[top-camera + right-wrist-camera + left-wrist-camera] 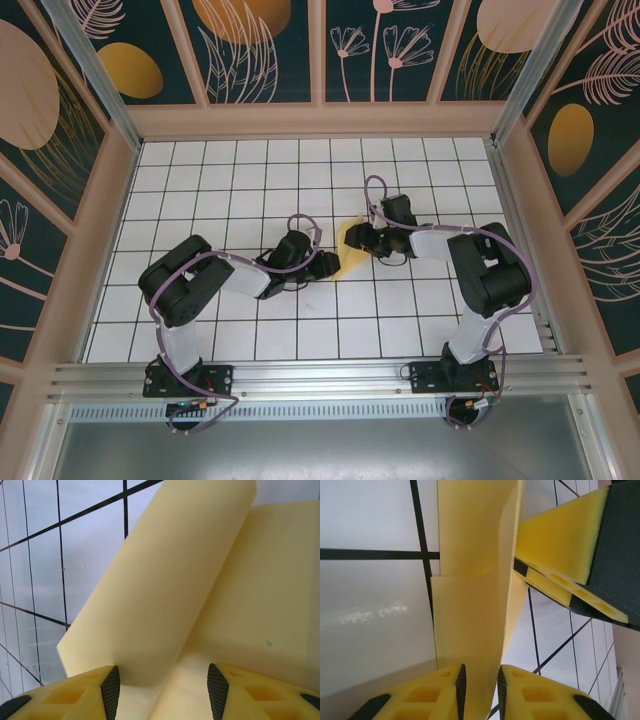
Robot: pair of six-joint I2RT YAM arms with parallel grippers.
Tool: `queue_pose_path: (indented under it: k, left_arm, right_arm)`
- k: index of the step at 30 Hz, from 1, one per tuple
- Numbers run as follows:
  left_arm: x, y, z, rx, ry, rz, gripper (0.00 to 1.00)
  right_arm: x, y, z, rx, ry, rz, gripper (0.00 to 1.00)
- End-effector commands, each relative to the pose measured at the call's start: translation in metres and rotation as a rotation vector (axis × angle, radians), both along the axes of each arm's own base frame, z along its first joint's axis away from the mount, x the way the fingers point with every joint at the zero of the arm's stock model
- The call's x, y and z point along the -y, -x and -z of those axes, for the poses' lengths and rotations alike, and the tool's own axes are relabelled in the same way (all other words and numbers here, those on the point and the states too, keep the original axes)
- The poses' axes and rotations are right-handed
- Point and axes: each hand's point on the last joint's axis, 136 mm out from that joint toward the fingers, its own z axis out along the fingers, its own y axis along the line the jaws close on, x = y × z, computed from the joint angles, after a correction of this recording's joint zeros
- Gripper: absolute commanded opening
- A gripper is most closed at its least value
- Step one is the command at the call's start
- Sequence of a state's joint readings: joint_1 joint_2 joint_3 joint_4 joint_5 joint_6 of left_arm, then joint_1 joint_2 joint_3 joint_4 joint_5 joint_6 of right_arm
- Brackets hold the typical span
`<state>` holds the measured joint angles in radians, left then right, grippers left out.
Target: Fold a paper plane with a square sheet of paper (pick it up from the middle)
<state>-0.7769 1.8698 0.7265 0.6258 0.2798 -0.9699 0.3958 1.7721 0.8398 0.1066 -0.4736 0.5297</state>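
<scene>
The square sheet of paper [349, 233] is a yellow, partly folded piece at mid-table, between my two grippers. In the left wrist view a folded strip of the paper [470, 605] stands up between the pads of my left gripper [480, 682], whose jaws are a little apart. One yellow finger [565, 540] of the right gripper reaches in from the upper right. In the right wrist view a flap of the paper [165, 580] curls up over the flat part. My right gripper [164, 685] is half open astride the crease, its left pad against the flap.
The white gridded table [250, 180] is walled by a beige frame [320, 120] at the back and sides. Both arms lean in toward the centre, the left gripper [328, 266] from the left and the right gripper [358, 240] from the right. A metal rail runs along the near edge.
</scene>
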Motion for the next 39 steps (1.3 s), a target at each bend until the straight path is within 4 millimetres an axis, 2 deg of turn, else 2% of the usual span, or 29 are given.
queue_pose_path:
  k: [1,6,10,21,30,39]
  left_arm:
    - [-0.004,-0.007,-0.018,0.042,0.003,-0.012,0.34]
    - [-0.009,-0.012,-0.025,0.072,-0.003,-0.028,0.4]
    - [-0.003,-0.016,-0.03,0.092,0.019,-0.014,0.42]
    - [0.015,-0.029,-0.012,0.076,-0.007,0.03,0.42]
    - [0.023,-0.03,-0.001,0.061,-0.004,0.057,0.32]
    - [0.032,-0.029,-0.005,0.066,0.027,0.096,0.19]
  right_arm:
    - [0.016,0.002,0.028,-0.057,0.111,0.042,0.5]
    - [0.02,0.004,0.032,-0.069,0.13,0.055,0.5]
    - [0.018,0.004,0.031,-0.07,0.117,0.05,0.5]
    - [0.015,0.006,0.031,-0.077,0.095,0.045,0.5]
    - [0.013,0.007,0.028,-0.07,0.083,0.041,0.5]
    - [0.013,0.008,0.025,-0.063,0.065,0.039,0.49]
